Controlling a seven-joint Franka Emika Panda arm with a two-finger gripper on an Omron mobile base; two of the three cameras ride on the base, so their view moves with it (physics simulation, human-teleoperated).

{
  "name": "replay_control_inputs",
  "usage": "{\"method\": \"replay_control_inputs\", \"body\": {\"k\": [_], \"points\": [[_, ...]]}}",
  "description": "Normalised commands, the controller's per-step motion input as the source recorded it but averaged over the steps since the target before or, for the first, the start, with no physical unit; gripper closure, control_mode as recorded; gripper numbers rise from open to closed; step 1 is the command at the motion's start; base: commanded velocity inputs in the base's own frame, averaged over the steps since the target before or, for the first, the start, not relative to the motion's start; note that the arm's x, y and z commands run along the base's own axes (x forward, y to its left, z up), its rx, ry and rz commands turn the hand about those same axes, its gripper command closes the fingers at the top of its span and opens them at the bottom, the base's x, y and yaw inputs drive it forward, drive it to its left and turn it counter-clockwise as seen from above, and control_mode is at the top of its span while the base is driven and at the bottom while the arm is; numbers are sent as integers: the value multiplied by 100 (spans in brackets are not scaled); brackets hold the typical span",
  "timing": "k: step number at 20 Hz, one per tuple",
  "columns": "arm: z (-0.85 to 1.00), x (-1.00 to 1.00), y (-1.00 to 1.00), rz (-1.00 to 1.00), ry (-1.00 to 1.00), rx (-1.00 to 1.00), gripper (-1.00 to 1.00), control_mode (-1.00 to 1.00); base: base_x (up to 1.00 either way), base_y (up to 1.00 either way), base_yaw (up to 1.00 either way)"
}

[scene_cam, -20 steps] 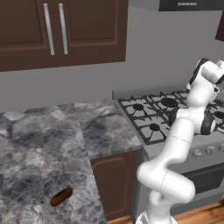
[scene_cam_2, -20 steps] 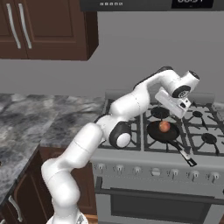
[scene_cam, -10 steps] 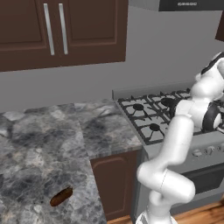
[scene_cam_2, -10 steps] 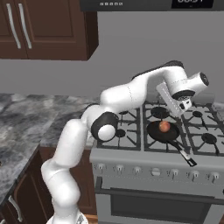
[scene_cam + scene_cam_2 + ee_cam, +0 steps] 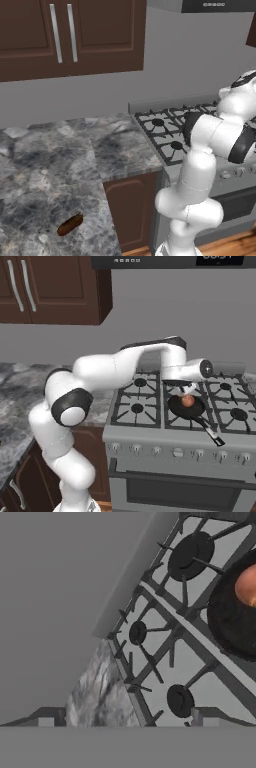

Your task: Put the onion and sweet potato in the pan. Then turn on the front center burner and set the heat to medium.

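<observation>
The onion (image 5: 187,401) sits in the pan (image 5: 180,408) on the stove, and the gripper (image 5: 189,389) hangs just above it, fingers spread wide and holding nothing. The sweet potato (image 5: 69,224) lies far from the pan, on the counter (image 5: 45,170) left of the stove, long side slanting. I think the arm must swing a long way left to reach it.

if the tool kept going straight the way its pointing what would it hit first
Judging by the hand view, most likely the steel stovetop among the left-column burners, beside the pan holding the onion. Depth is unclear, so a grate prong might come first.
</observation>
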Motion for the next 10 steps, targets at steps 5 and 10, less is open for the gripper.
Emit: {"method": "replay_control_inputs", "body": {"k": [5,10], "points": [[60,-24,60,-10,4,-16,-100,-100,0,0,0],[39,-28,58,0,24,-20,-100,-100,0,0,0]]}}
